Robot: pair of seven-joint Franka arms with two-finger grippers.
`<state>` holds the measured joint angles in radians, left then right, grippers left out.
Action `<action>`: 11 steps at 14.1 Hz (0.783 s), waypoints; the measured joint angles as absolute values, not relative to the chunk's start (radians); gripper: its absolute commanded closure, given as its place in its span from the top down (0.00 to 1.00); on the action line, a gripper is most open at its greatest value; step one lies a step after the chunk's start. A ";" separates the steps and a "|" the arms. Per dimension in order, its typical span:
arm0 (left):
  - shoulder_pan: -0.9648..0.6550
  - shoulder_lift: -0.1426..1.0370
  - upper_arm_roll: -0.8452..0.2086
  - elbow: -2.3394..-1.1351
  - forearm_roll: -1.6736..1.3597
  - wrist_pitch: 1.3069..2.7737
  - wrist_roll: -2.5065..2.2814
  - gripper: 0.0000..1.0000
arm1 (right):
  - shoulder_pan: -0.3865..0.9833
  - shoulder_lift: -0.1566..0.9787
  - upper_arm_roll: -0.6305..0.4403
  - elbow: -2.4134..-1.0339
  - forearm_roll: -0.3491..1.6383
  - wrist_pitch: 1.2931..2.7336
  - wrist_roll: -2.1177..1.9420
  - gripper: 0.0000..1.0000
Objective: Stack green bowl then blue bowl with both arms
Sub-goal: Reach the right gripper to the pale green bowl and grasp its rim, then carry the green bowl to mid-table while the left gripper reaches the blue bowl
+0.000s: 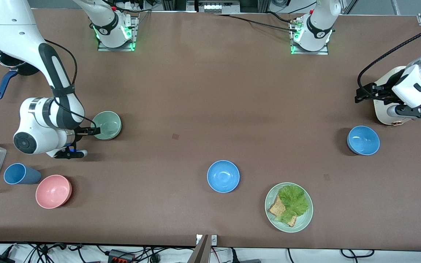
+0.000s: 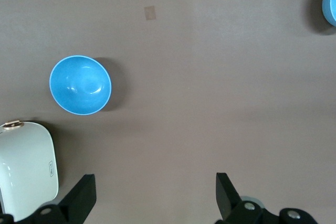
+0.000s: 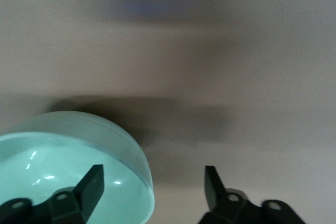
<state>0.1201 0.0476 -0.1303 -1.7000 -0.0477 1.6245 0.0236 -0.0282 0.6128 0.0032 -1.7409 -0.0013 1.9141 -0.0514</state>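
1. Brown table [image 1: 203,91] is filling the front view, which alone is showing both arms at once; each wrist view is showing only its own fingertips and the patch below them.
2. White right arm [image 1: 46,120] is bending low at its own end of the table, its gripper pointing steeply down. White left arm [image 1: 420,82] is hanging higher at the other end, over a cream appliance [image 1: 386,102].
3. Right gripper [image 1: 94,130] is reaching over the rim of the green bowl [image 1: 108,125]. In the right wrist view its fingers are standing spread, one fingertip [image 3: 93,182] inside the bowl and the other outside the wall, not yet pinching it.
4. Left gripper [image 2: 152,195] is hovering with fingers spread wide over bare table, holding nothing.
5. Blue bowl [image 2: 80,85] is sitting apart from that gripper, beside the appliance; a second blue bowl [image 1: 223,176] is sitting mid-table.
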 measured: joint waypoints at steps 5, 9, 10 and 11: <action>0.120 0.048 -0.130 -1.700 -0.048 1.624 0.024 1.00 | -0.005 0.616 0.008 -1.742 -0.001 1.915 -0.051 0.00; 0.120 0.048 -0.130 -1.700 -0.048 1.624 0.024 1.00 | 0.007 0.602 0.041 -1.738 0.007 1.903 -0.081 0.00; 0.120 0.048 -0.130 -1.700 -0.048 1.624 0.024 1.00 | 0.009 0.603 0.064 -1.737 0.024 1.908 -0.081 0.00; 0.120 0.048 -0.130 -1.700 -0.048 1.624 0.024 1.00 | 0.014 0.604 0.092 -1.731 0.042 1.913 -0.080 0.00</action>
